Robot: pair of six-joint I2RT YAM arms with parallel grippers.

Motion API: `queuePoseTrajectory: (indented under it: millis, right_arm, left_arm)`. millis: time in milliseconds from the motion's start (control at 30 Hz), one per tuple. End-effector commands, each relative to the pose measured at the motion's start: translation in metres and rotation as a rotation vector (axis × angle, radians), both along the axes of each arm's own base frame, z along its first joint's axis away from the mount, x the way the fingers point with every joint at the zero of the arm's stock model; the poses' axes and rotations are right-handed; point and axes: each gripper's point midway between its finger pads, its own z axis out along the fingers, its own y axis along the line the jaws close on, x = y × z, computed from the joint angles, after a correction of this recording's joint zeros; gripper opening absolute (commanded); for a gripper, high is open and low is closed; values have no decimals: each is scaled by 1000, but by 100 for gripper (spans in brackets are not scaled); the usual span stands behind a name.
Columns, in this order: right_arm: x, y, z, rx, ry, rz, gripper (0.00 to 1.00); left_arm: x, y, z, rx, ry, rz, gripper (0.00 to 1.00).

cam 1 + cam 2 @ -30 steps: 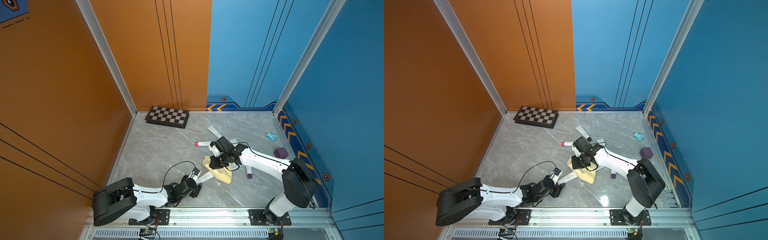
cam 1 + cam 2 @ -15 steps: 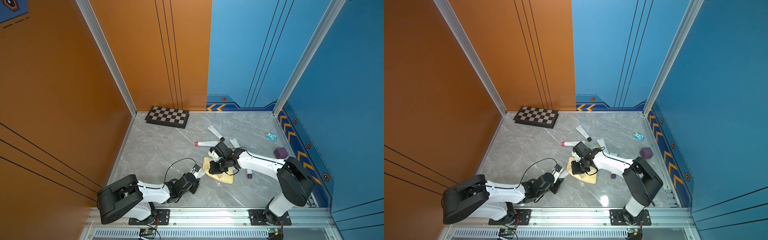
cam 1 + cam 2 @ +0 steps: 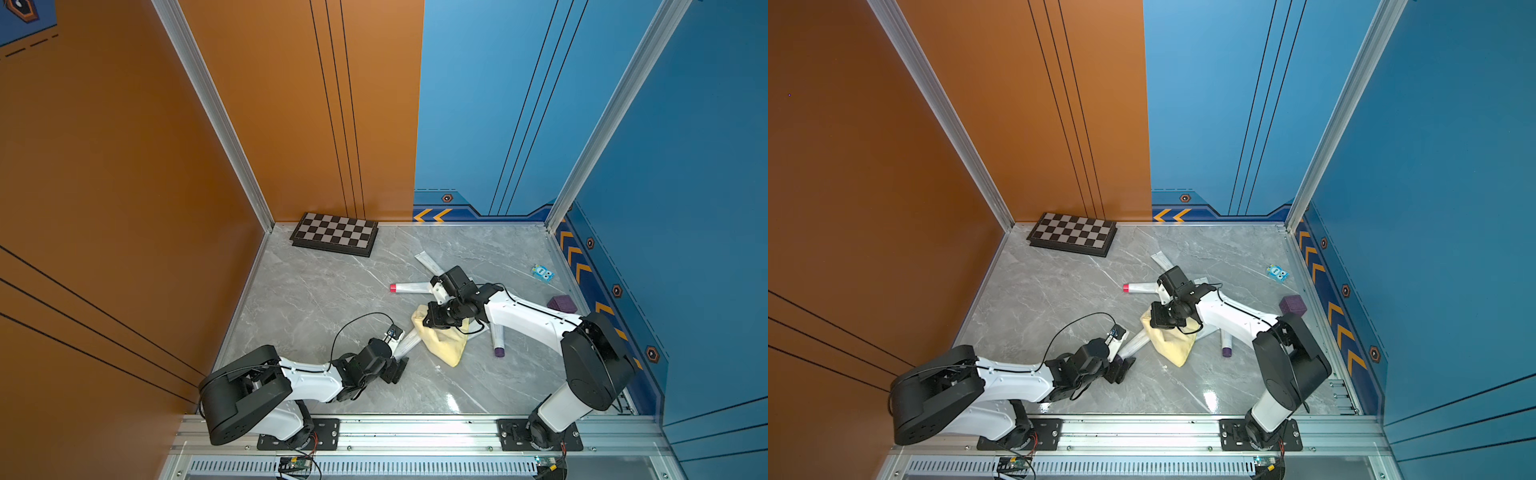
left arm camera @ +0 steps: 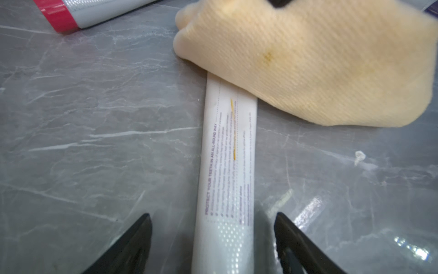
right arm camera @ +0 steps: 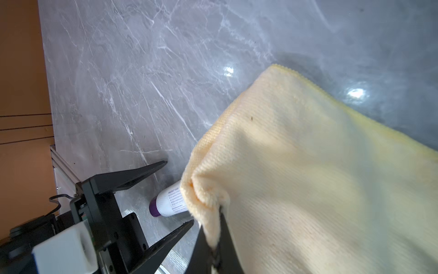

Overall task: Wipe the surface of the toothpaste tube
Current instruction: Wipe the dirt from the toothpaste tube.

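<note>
The toothpaste tube is white with purple print and a purple cap, and it lies flat on the marble table. Its far part is under a yellow cloth. My left gripper is open and straddles the tube near its cap end, with a gap on each side. My right gripper is shut on a fold of the cloth, which rests over the tube. The cloth fills the far side of the left wrist view.
A red-capped tube and another white tube lie behind the right gripper. A purple-capped tube lies beside the right arm. A chessboard sits at the back left; a blue box and a purple block sit at the right.
My left jaws narrowed around the tube and have spread wide again. The right gripper keeps its hold on the cloth and has barely moved.
</note>
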Motion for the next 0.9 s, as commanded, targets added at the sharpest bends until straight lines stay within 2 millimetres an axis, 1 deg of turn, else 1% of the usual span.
queuePoseTrajectory:
  millis: [0, 100, 167, 267, 333, 400, 433, 500, 533, 633, 700, 767, 833, 867]
  right_arm:
    - [6, -5, 15, 12, -19, -3, 0]
    - [9, -5, 15, 13, -19, -9, 0]
    - [9, -2, 15, 12, -15, -2, 0]
    - [8, 6, 12, 0, -6, 20, 0]
    - [9, 11, 8, -8, 2, 29, 0]
    - [7, 17, 1, -13, 20, 44, 0]
    - [6, 20, -1, -16, 24, 52, 0]
    - [4, 25, -4, -21, 29, 65, 0]
    - [3, 28, -5, -23, 30, 71, 0]
    - [1, 31, -7, -29, 34, 80, 0]
    - [0, 32, -7, -28, 35, 83, 0]
    - [-1, 35, -6, -28, 36, 90, 0]
    - [-5, 37, -5, -29, 39, 102, 0]
    - [-7, 39, -4, -28, 41, 107, 0]
  left_arm:
    - [-3, 3, -20, 67, 73, -36, 81]
    - [0, -6, -23, 57, 89, -60, 76]
    - [-1, -7, -29, 65, 104, -70, 69]
    - [-6, -3, -34, 68, 120, -71, 46]
    - [-11, 1, -35, 52, 129, -69, 38]
    - [-16, 5, -35, 38, 137, -64, 38]
    - [-18, 6, -34, 29, 140, -64, 41]
    - [-20, 7, -33, 17, 140, -62, 52]
    - [-20, 8, -33, 16, 141, -59, 55]
    - [-23, 11, -37, 28, 147, -50, 60]
    - [-25, 13, -40, 31, 150, -47, 59]
    - [-24, 13, -40, 31, 148, -43, 54]
    - [-25, 14, -40, 32, 147, -41, 36]
    - [-24, 14, -40, 33, 147, -40, 32]
